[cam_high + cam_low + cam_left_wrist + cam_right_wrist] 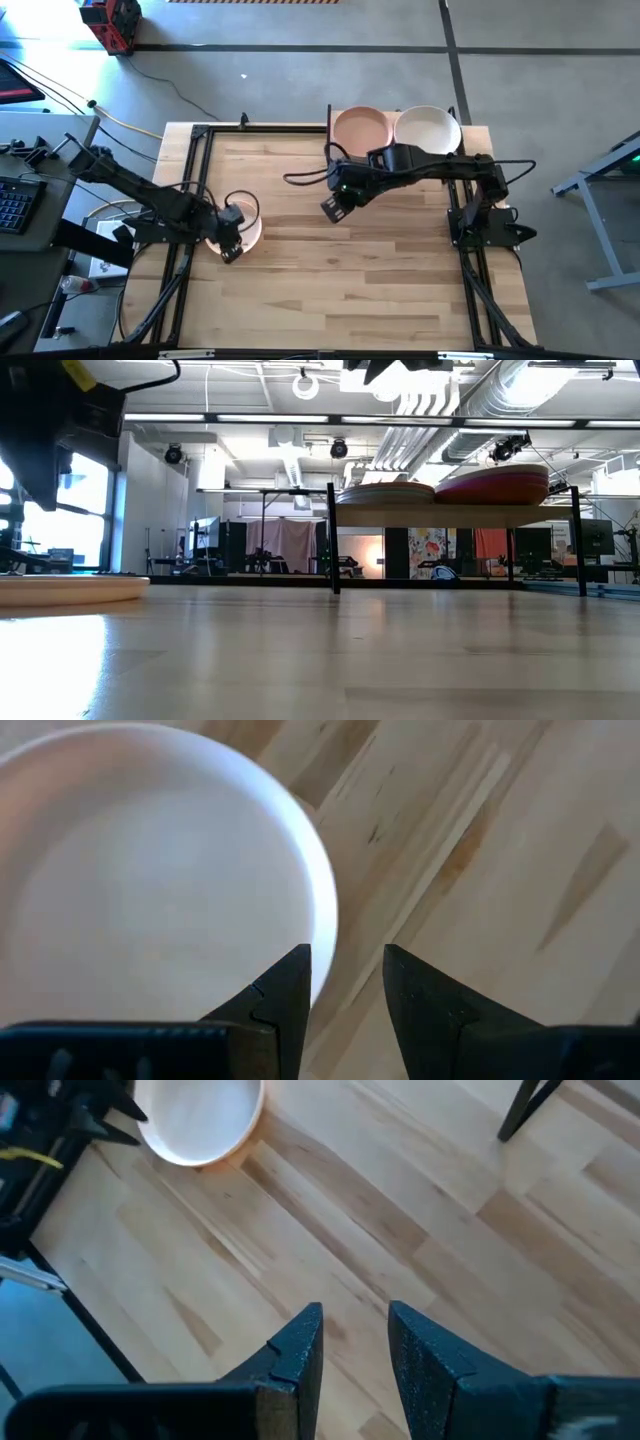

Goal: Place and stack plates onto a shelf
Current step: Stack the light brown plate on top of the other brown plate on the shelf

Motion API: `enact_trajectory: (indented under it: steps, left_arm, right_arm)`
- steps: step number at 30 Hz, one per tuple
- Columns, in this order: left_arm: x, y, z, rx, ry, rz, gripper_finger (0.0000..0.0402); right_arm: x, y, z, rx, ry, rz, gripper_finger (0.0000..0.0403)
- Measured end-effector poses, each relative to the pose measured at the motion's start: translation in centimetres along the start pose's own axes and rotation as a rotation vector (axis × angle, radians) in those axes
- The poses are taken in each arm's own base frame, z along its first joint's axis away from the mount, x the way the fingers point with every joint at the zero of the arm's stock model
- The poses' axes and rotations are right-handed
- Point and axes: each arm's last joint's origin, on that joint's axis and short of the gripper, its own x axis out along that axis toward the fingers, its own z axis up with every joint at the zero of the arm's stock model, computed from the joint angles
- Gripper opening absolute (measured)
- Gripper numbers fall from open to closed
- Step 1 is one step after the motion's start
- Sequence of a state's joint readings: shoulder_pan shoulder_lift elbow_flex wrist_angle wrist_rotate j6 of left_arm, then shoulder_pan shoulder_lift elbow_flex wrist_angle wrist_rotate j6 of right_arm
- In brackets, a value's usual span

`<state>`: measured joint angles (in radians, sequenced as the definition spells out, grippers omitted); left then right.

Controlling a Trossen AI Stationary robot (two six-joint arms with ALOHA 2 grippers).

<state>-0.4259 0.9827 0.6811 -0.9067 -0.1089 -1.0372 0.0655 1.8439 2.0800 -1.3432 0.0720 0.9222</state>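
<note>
Plates already sit on the shelf (470, 128) at about one o'clock on the tabletop (330, 270): from above we see a peach plate (360, 127) beside a cream plate (428, 128), and the low view shows each of them topping a short stack on the raised board, a reddish plate (492, 486) lying lower in one of the stacks. We judge the two stacks are kept side by side because the board is only about two plates wide. One pale plate (150, 880) is still flat on the tabletop at about nine o'clock. Our left gripper (345, 985) hovers over that plate's rim, its fingers a narrow gap apart with one finger above the plate and the other above bare wood, holding nothing; we take this as lining up to pinch the raised rim, the one part thin enough to grip. Our right gripper (355, 1342) hangs over bare wood near the middle of the table, at about seven o'clock from the shelf, fingers narrowly parted and empty, probably waiting clear of the stacks. We can read no brand, label or writing anywhere.
</note>
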Motion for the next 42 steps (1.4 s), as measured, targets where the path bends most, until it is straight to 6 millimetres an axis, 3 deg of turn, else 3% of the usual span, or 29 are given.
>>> enact_trajectory:
  steps: [16,35,42]
  left_arm:
    - [4.8,-3.0,-1.1,0.063,0.058,0.117,0.0115]
    - [8.5,-3.5,-1.4,0.053,0.121,0.244,0.0115]
    - [8.7,-3.5,-1.5,0.040,0.125,0.256,0.0101]
  right_arm:
    - [-0.1,1.3,-0.9,-0.019,-0.023,0.052,0.0094]
    - [-0.1,1.2,-1.0,-0.067,-0.015,0.043,0.0094]
    - [-0.1,1.1,-1.1,-0.069,-0.001,0.037,0.0094]
